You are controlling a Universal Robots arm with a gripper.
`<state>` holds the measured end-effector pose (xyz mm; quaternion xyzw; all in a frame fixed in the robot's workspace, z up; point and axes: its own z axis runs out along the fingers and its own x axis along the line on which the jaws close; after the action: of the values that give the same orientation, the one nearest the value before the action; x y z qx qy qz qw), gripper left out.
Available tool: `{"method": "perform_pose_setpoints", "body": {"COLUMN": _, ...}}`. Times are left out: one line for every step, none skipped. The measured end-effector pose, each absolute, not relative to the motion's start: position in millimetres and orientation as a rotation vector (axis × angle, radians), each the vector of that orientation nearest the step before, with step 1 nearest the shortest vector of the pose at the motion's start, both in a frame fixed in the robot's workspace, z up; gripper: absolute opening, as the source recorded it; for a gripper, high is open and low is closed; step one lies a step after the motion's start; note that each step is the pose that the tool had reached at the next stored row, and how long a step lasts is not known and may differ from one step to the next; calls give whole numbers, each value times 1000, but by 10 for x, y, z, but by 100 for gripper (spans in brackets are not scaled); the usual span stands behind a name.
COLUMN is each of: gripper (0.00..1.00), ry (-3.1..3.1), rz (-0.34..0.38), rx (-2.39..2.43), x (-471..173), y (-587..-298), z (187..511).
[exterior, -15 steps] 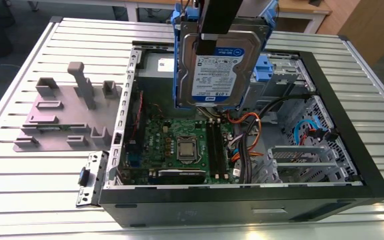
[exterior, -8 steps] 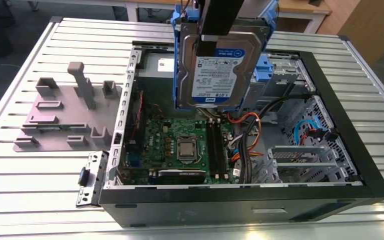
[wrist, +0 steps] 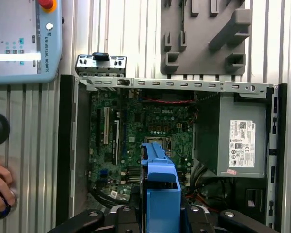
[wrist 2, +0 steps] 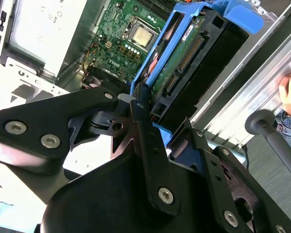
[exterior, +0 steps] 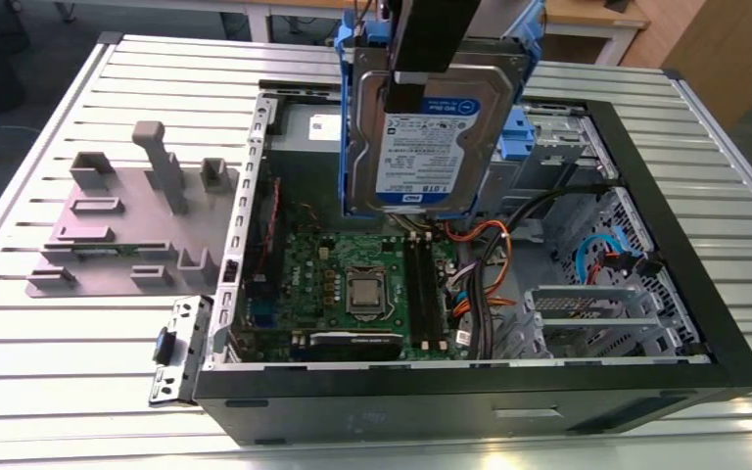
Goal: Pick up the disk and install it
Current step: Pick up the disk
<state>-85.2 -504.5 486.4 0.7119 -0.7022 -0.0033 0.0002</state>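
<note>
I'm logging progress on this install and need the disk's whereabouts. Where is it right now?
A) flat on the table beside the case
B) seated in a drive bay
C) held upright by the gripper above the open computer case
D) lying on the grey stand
C: in the exterior view the gripper is shut on the disk, which hangs upright over the open computer case, well apart from the grey stand.

- My gripper (exterior: 413, 96) hangs from above in the exterior view, pointing straight down.
- My fingers (wrist 2: 141, 119) are closed on the disk (exterior: 435, 157), which I hold upright on its edge, clear of any support.
- One finger lies flat on its labelled face.
- My black linkage spreads to either side in both wrist views.
</note>
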Motion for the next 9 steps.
{"method": "perform_pose_setpoints", "body": {"gripper": 36, "ry": -2206, "rz": -10, "rx": 2236, "x": -852, "y": -5048, "z": 4864}}
{"method": "perform_pose_setpoints", "body": {"gripper": 36, "ry": -2206, "rz": -10, "rx": 2236, "x": -852, "y": -5051, "z": 4864}}
{"method": "perform_pose_setpoints", "body": {"gripper": 36, "ry": -2206, "rz": -10, "rx": 2236, "x": -852, "y": -5055, "z": 4864}}
{"method": "perform_pose_setpoints", "body": {"gripper": 36, "ry": -2206, "rz": -10, "rx": 2236, "x": -852, "y": -5058, "z": 4864}}
{"method": "perform_pose_setpoints", "body": {"gripper": 36, "ry": -2206, "rz": -10, "rx": 2236, "x": -852, "y": -5061, "z": 4864}}
{"method": "perform_pose_setpoints", "body": {"gripper": 36, "ry": -2206, "rz": -10, "rx": 2236, "x": -852, "y": -5064, "z": 4864}}
{"method": "perform_pose_setpoints", "body": {"gripper": 36, "ry": -2206, "rz": -10, "rx": 2236, "x": -852, "y": -5067, "z": 4863}}
{"method": "perform_pose_setpoints", "body": {"gripper": 36, "ry": -2206, "rz": -10, "rx": 2236, "x": -852, "y": -5070, "z": 4863}}
{"method": "perform_pose_setpoints", "body": {"gripper": 36, "ry": -2206, "rz": -10, "rx": 2236, "x": -852, "y": -5073, "z": 4863}}
